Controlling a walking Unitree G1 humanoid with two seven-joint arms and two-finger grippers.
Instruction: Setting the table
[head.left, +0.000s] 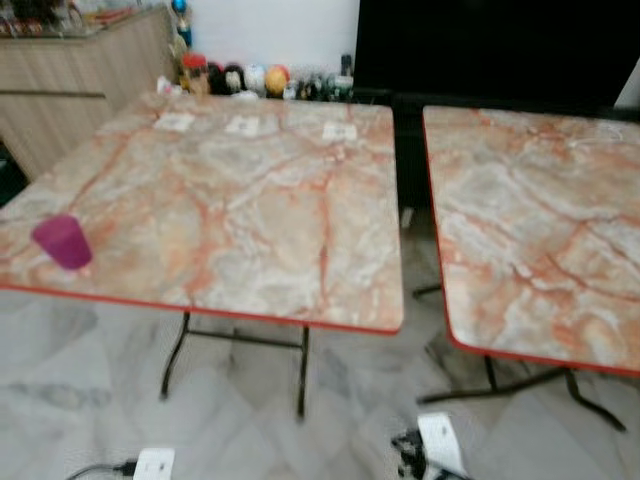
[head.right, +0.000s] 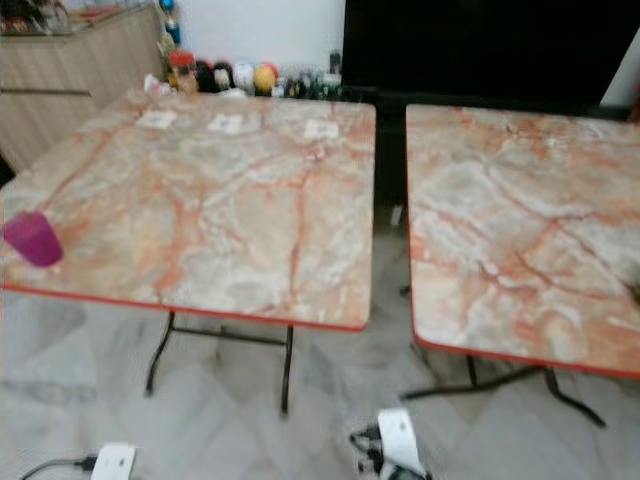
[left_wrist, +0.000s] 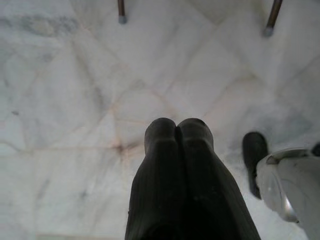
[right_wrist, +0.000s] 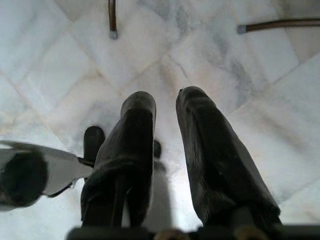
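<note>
Both arms are hanging idle over the pale marble-look floor: left gripper is clenched w/ nothing in it, right gripper is sitting released, jaws apart. The task's purple cup, smooth tapered plastic by the look, is standing right near the red front edge of the left table, so a bump to that light folding-leg table or a clumsy reach is prob. risking knocking it off. Both glossy marble-print tops, incl. the right table, are looking slick, w/ three small white cards lying flat at the left one's far side.
</note>
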